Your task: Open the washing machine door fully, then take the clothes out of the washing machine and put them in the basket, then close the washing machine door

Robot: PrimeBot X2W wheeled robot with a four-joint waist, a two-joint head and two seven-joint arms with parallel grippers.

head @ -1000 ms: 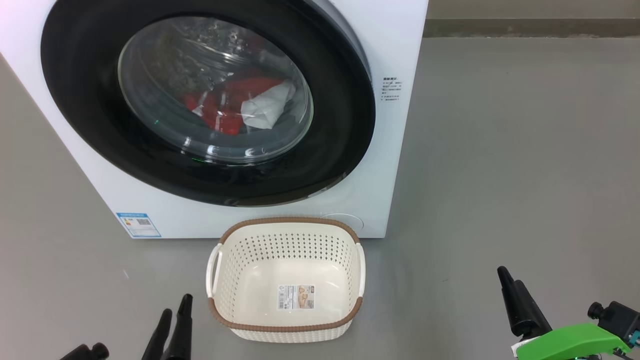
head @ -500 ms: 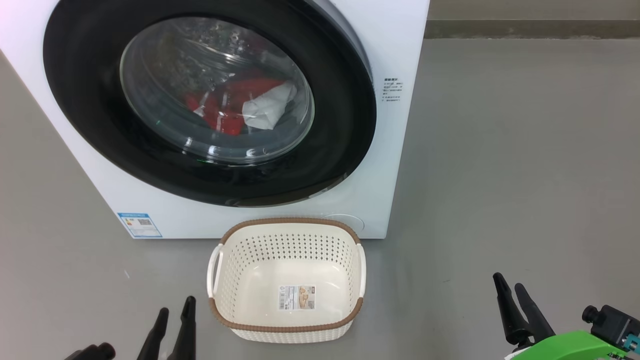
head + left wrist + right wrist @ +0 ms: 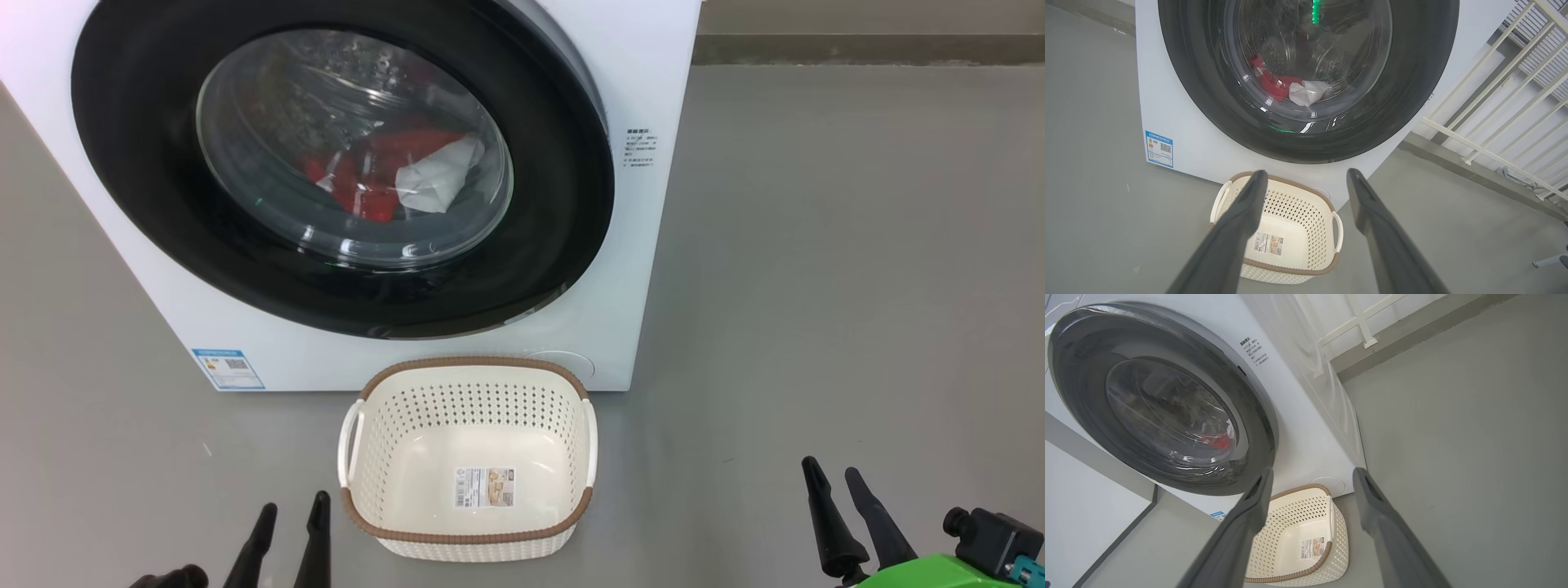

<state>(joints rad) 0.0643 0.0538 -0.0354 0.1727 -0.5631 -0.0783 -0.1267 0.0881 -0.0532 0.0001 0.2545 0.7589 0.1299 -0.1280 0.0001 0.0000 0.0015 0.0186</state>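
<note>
The white washing machine [image 3: 645, 245] stands ahead with its black-rimmed round door [image 3: 555, 245] shut. Through the glass I see the clothes [image 3: 384, 175]: red garments and a white cloth [image 3: 437, 180] lying in the drum, also seen as clothes [image 3: 1282, 85] in the left wrist view. The cream basket [image 3: 467, 535] with brown rim sits empty on the floor just before the machine. My left gripper [image 3: 292, 510] is open at the lower left, beside the basket. My right gripper [image 3: 833, 478] is open at the lower right, well away from the machine. Both hold nothing.
Grey floor [image 3: 857, 286] spreads out to the right of the machine. A white railing [image 3: 1502, 110] and low grey kerb stand beyond the machine's right side. A blue label [image 3: 227, 369] marks the machine's lower left corner.
Both grippers have dropped slightly lower in the head view, and the right gripper's two fingers show further apart. The door, clothes and basket have not moved.
</note>
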